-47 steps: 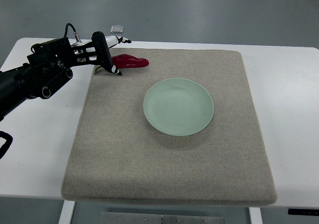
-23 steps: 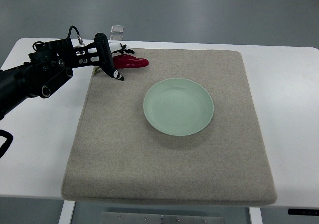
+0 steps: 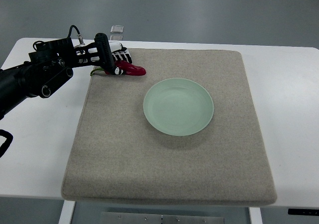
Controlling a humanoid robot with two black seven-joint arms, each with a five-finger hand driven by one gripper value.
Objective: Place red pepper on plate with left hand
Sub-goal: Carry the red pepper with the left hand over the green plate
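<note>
Since the earlier frames the left hand (image 3: 112,59) has closed: its fingers (image 3: 117,69), previously spread either side of the red pepper (image 3: 130,69), now wrap its stem end, and the pepper has shifted slightly nearer the plate (image 3: 178,106). Judgement: grasp achieved, lift and carry outstanding. The pepper protrudes rightward from the fingers, low over the mat (image 3: 169,184), possibly touching it; contact cannot be confirmed. The plate sits well apart, right of and nearer than the fingers. The arm enters from the left, forearm level over the tabletop (image 3: 40,134).
</note>
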